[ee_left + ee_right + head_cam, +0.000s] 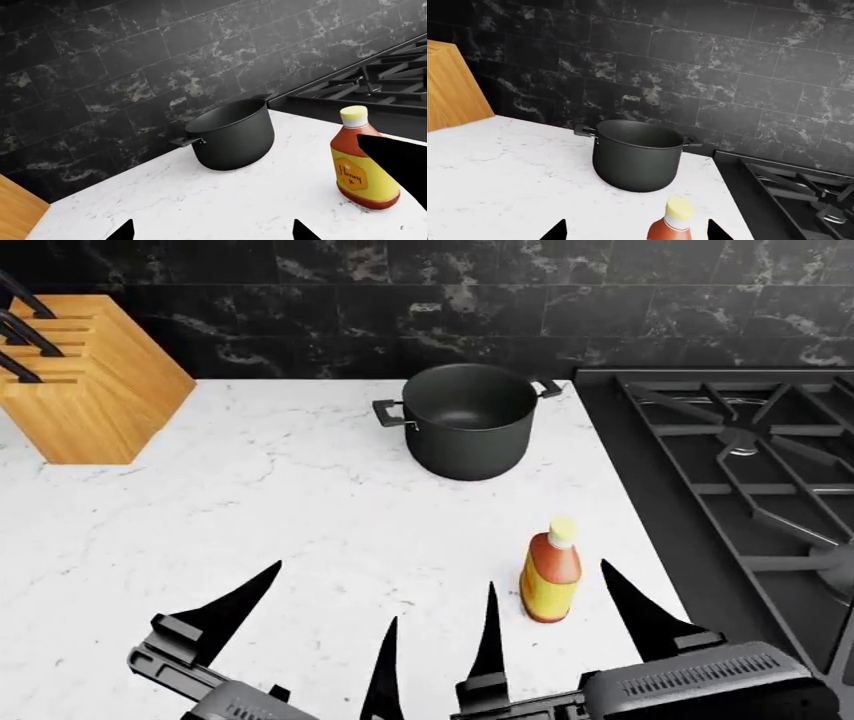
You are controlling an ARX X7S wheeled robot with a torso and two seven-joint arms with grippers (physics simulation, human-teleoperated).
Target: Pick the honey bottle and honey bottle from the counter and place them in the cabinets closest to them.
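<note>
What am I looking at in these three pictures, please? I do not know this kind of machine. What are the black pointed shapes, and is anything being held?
These are simulator renders of a two-armed robot at a kitchen counter. One picture comes from a camera on its head, looking down; the other two come from cameras near each gripper. The black pointed shapes are the gripper fingers: the left gripper and the right gripper, both open and holding nothing. On the white marble counter stand a black pot, a wooden knife block, and one honey bottle, upright beyond the right gripper's fingertips and not gripped. A black gas stove adjoins the counter on the right. Only one honey bottle is visible here.
</note>
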